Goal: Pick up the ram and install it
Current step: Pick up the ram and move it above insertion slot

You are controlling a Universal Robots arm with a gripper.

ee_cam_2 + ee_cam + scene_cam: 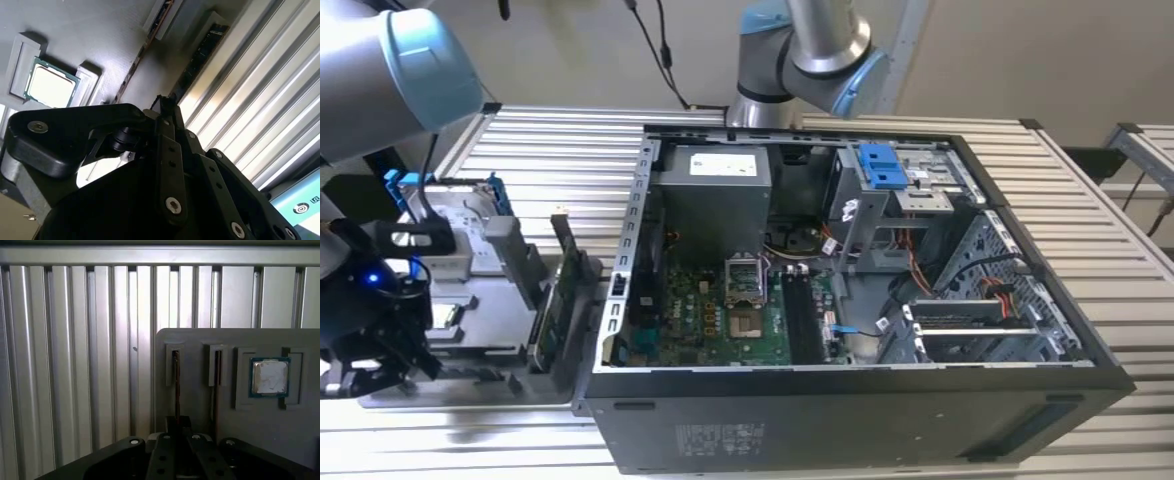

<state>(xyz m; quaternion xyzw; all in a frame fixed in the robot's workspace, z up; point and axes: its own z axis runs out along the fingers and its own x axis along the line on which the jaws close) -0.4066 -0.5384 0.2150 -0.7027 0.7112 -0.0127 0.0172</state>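
The ram (176, 382) stands on edge in the outer slot of a grey parts holder (200, 345), beside the holder's edge. In the second wrist view the ram (200, 55) is a dark stick with a row of black chips. My gripper (178, 424) is at the stick's near end with its fingers drawn together on it, and the stick is still in its slot. The second wrist view shows the gripper (162, 102) with both fingers meeting at the tip. In the exterior view, my gripper (367, 378) hangs over the holder's corner at the left.
A second stick (217, 375) fills the neighbouring slot, with a processor chip (270, 377) in a pocket beyond it. The open computer case (1067, 330) lies at the exterior view's right, motherboard (720, 320) exposed. A blue-framed drive (447, 215) and green card (544, 325) stand on the holder.
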